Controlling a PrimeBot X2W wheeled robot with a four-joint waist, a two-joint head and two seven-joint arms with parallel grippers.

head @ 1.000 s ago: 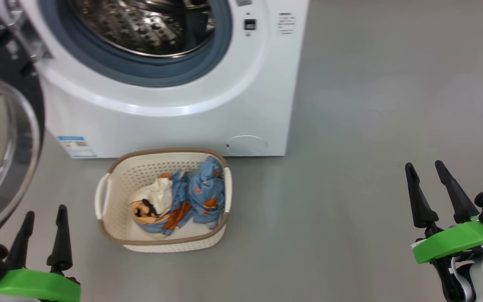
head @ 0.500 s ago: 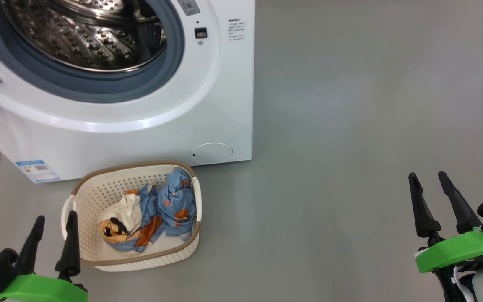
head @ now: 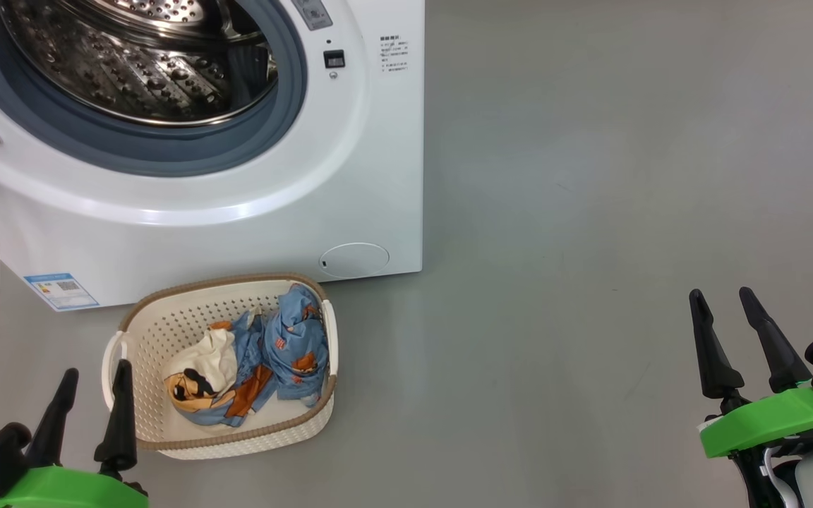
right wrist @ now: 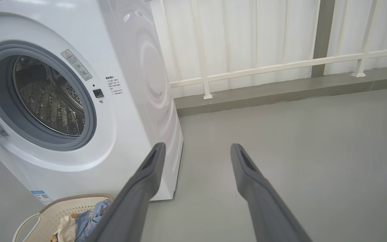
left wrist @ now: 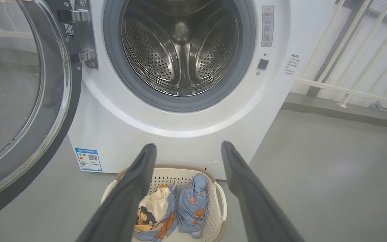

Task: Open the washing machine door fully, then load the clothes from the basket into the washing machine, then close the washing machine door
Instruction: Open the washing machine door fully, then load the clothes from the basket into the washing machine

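So that loading is easy, the basket of clothes sits by the washer, its door open. Left pincer and right pincer are wide, empty.

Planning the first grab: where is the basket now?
In the head view, the basket sits lower left on the floor, before the washing machine, beside the left gripper.

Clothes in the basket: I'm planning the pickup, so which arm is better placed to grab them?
Left. The left end effector is open right beside the basket, and the clothes lie just ahead of it. The right end effector, also open, is far off over bare floor.
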